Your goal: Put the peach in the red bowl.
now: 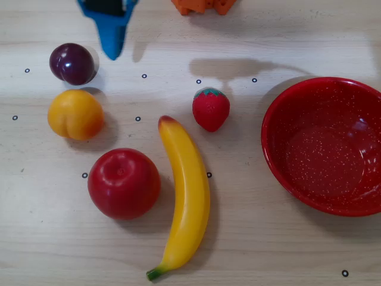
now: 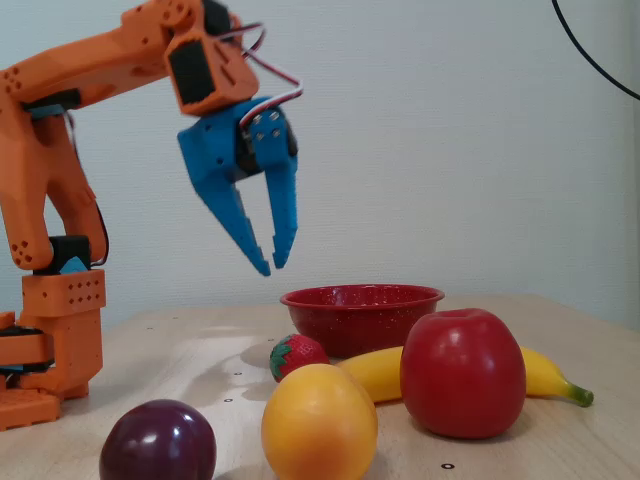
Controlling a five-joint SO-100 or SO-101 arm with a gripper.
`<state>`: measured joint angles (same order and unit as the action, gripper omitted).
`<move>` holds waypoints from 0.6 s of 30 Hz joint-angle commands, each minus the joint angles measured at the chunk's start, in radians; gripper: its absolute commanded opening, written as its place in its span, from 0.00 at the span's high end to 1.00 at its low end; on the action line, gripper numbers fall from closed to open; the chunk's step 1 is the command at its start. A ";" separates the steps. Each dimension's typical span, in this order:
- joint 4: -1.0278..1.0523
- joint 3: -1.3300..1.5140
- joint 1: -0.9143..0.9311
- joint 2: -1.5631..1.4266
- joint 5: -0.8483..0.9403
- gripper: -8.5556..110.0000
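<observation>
The peach (image 1: 75,114) (image 2: 320,422), orange-yellow with a crease, lies on the table at the left of the overhead view, between a dark plum and a red apple. Far off at the right edge of that view sits the red bowl (image 1: 275,117) (image 2: 360,325), speckled, with nothing in it. My blue gripper (image 1: 112,55) (image 2: 271,265) hangs high above the table, fingertips pointing down. In the overhead view it is at the top left, beside the plum and beyond the peach. Its jaws are open with nothing between them.
A red apple (image 1: 124,183) (image 2: 463,373), a banana (image 1: 186,196) (image 2: 545,375) and a strawberry (image 1: 211,109) (image 2: 297,356) lie between the peach and the bowl. The orange arm base (image 2: 55,340) stands at the far left of the fixed view.
</observation>
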<state>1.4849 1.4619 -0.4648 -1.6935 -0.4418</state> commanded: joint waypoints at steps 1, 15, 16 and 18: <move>0.064 -0.189 -0.040 0.041 -0.052 0.93; 0.330 -0.667 -0.255 0.502 -0.273 0.73; 0.345 -0.681 -0.268 0.518 -0.295 0.69; 0.367 -0.696 -0.287 0.545 -0.347 0.64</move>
<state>1.7978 0.8483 -0.7240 -1.1029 -0.7348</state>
